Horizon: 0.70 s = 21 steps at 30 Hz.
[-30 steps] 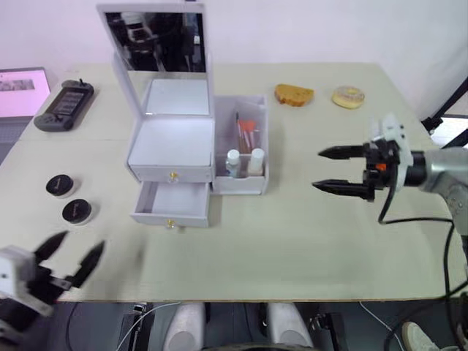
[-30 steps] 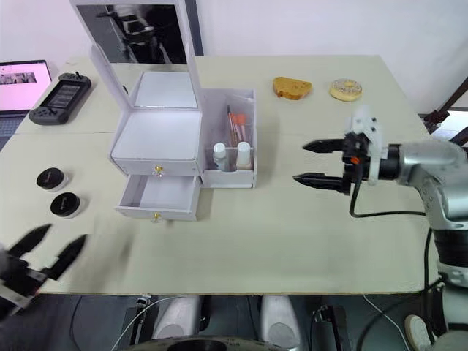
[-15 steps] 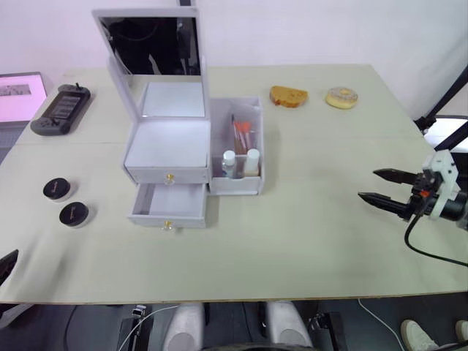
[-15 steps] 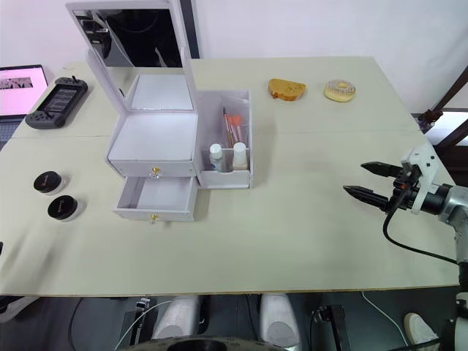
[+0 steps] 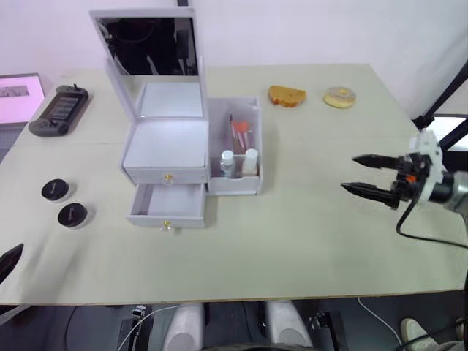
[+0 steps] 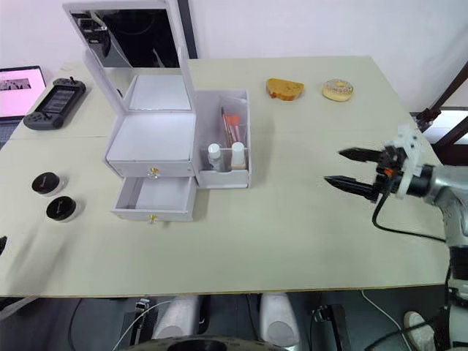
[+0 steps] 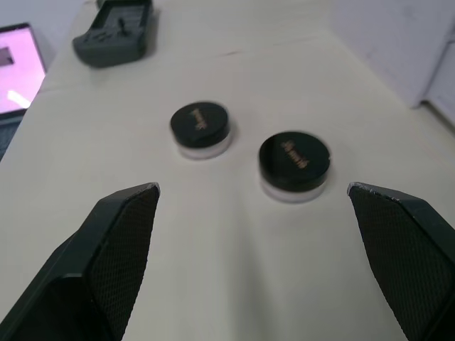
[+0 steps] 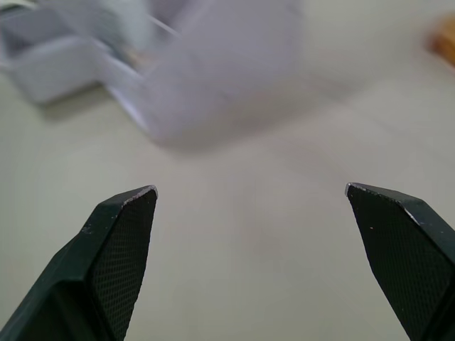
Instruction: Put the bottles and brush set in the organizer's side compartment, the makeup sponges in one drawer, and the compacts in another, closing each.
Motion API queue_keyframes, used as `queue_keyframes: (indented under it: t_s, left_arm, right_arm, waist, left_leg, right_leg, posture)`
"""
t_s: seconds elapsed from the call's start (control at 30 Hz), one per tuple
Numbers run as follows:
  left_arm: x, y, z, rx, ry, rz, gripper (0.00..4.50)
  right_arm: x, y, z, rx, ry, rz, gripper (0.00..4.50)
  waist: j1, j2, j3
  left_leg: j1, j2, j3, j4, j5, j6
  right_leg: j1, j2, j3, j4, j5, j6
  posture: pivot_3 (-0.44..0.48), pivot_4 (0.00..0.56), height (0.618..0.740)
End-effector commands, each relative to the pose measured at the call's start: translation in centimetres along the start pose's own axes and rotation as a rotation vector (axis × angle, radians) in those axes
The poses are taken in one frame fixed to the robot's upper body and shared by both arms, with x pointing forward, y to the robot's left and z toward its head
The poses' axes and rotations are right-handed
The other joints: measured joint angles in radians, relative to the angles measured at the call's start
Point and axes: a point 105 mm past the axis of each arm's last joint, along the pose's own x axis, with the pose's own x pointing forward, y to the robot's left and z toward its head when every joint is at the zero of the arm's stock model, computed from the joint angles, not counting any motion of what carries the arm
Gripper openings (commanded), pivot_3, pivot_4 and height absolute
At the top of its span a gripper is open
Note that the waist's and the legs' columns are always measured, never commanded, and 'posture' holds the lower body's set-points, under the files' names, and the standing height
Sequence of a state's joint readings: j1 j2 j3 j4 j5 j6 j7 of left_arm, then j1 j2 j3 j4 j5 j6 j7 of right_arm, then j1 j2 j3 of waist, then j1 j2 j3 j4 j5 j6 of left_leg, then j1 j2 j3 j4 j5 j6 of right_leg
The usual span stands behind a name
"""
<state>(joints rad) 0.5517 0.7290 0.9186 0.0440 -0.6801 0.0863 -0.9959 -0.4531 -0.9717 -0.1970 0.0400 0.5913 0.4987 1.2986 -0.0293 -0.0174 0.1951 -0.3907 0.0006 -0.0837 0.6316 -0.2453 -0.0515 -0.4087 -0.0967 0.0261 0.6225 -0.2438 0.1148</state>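
In the left eye view, the organizer [image 5: 189, 157] is seen with its lower drawer [image 5: 168, 205] pulled out and the bottles [image 5: 239, 161] and brush set [image 5: 240, 134] lodged in the side compartment [image 5: 235, 150]. The compacts [image 5: 64, 202] are set on the counter [image 5: 307, 234] to the robot's left.

In the right eye view, the right gripper [image 6: 349, 168] is held spread, well apart from them.

In the left wrist view, the left gripper [image 7: 252, 206], fingers wide, is faced toward both compacts; this arm is judged nearer.

In the right wrist view, the organizer is blurred.
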Motion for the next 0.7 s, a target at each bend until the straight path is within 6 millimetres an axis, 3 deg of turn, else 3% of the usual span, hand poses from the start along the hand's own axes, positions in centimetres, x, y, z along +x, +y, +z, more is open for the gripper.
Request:
queue_keyframes:
  t_s: [0.03,0.3,0.53,0.7]
  left_arm:
    - [0.3,-0.8,0.7,-0.005,0.004,-0.002,4.47]
    - [0.9,-3.0,-0.7,-0.069,0.079,0.032,4.47]
    - [1.8,-4.3,-0.7,-0.124,0.128,0.050,4.47]
    - [3.5,-3.6,-0.6,-0.123,0.142,0.080,4.47]
  right_arm:
    - [1.9,2.0,4.2,-0.076,-0.037,0.140,4.50]
    - [4.1,4.1,8.8,-0.181,-0.017,0.289,4.50]
    - [4.8,4.5,10.0,-0.246,0.040,0.312,4.50]
    - [5.1,4.6,11.1,-0.277,0.026,0.310,4.50]
  waist:
    - [0.001,0.000,0.000]
    - [0.012,-0.001,0.000]
    - [0.012,-0.001,0.000]
    - [0.013,-0.001,0.000]
  left_leg:
    - [0.000,0.000,0.000,0.000,0.000,0.000]
    - [-0.003,0.000,0.001,-0.001,0.000,0.000]
    - [-0.002,0.000,0.000,-0.001,0.000,0.000]
    - [-0.002,0.000,0.000,-0.001,0.000,0.000]
  right_leg:
    - [0.000,0.000,0.000,0.000,0.000,0.000]
    - [-0.001,0.000,0.000,-0.005,0.000,0.000]
    - [-0.001,0.000,-0.001,-0.005,0.000,0.000]
    - [-0.002,0.000,0.000,-0.004,0.000,0.000]
  posture:
    - [0.000,0.150,0.740]
    - [0.000,0.150,0.740]
    - [0.000,0.150,0.740]
    - [0.000,0.150,0.740]
